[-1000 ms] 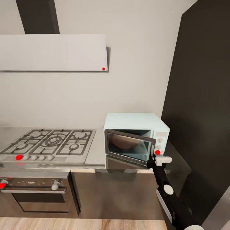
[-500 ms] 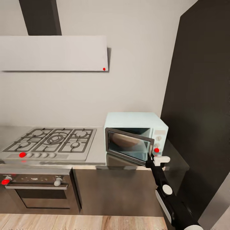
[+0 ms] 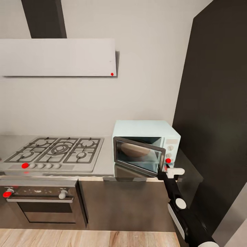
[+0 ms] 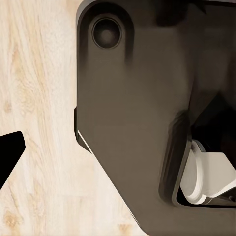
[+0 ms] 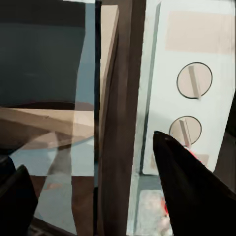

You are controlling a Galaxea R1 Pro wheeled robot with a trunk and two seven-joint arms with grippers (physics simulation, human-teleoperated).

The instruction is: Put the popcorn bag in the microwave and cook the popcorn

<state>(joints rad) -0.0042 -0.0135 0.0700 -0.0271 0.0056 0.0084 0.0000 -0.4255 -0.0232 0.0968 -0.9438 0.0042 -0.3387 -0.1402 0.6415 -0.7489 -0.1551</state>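
Note:
The pale blue microwave (image 3: 144, 128) stands on the grey countertop (image 3: 106, 161), and its dark glass door (image 3: 139, 156) hangs partly open. My right gripper (image 3: 164, 170) is at the door's free edge, below the red dot. In the right wrist view the right gripper (image 5: 105, 196) is open, one dark finger on each side of the door edge (image 5: 115, 123), next to the two white knobs (image 5: 194, 81). A tan round shape shows dimly behind the glass. The popcorn bag is out of view. One dark left fingertip (image 4: 9, 152) shows over wooden floor.
A steel gas hob (image 3: 55, 151) lies left of the microwave, with a built-in oven (image 3: 41, 206) under it and a white hood (image 3: 58, 56) above. A tall dark cabinet (image 3: 216, 103) stands close on the right. My own dark base (image 4: 137, 123) is below the left wrist.
The whole head view has shifted slightly, so the camera moved. My right gripper stays at the door's edge and the door keeps about the same angle.

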